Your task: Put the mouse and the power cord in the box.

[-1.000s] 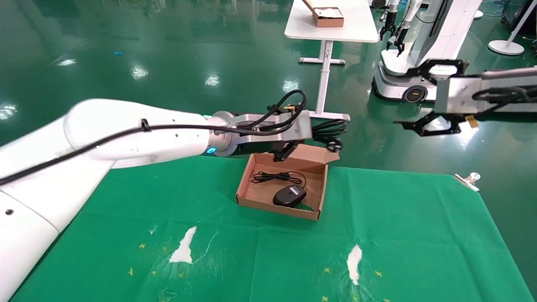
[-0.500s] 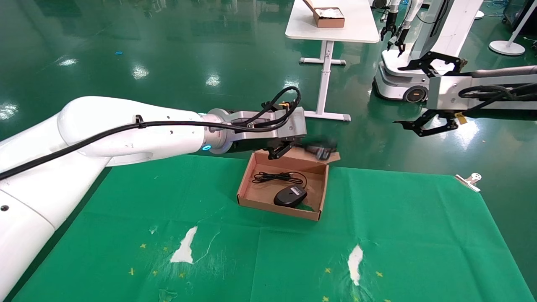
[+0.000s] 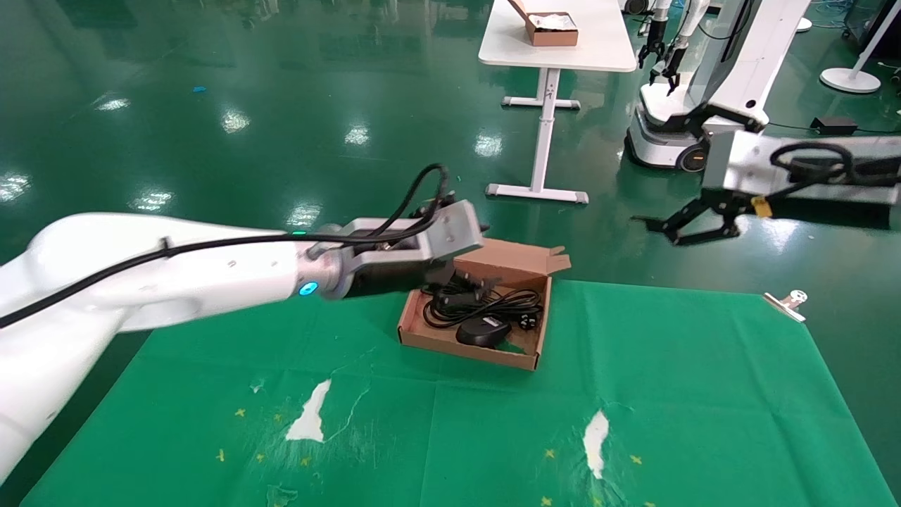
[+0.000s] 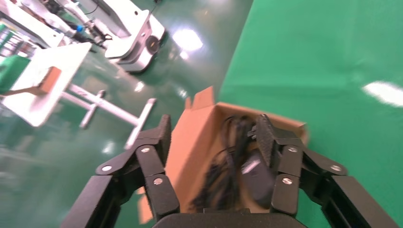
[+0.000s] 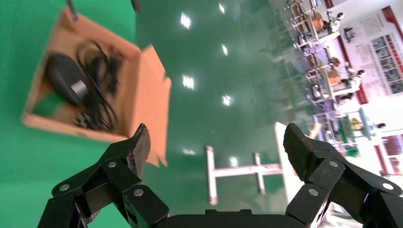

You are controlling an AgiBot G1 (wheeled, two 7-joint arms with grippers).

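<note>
While the left arm reaches in from 9 o'clock across the green cloth (image 3: 633, 394), its left gripper (image 4: 212, 137) sits at the far-left corner of the box (image 3: 524, 362) — fingers (image 4: 163, 135) about half open w/ nothing between them. In the head view the gripper tip is hidden behind the wrist housing; the left wrist view shows the jaws straddling the box's open top, empty.

The box sits near centre of the cloth, towards 12 o'clock, flap lid (image 3: 510, 255) folded back on its far side. Inside: the power cord (image 3: 486, 301) lies in loose black loops across the far half of the floor, one plug at approx 3 o'clock by the right wall. The mouse (image 3: 482, 331) rests at the 6 o'clock side, against the near wall, partly under the cord loops. A green scrap (image 3: 515, 347) shows just right of the mouse.

Over at 2 o'clock the right gripper (image 3: 686, 229) hangs beyond the cloth's far edge, above the floor, well apart from the box — jaws wide apart, holding nothing. A metal clip (image 3: 787, 303) sits on the cloth's far right corner.
</note>
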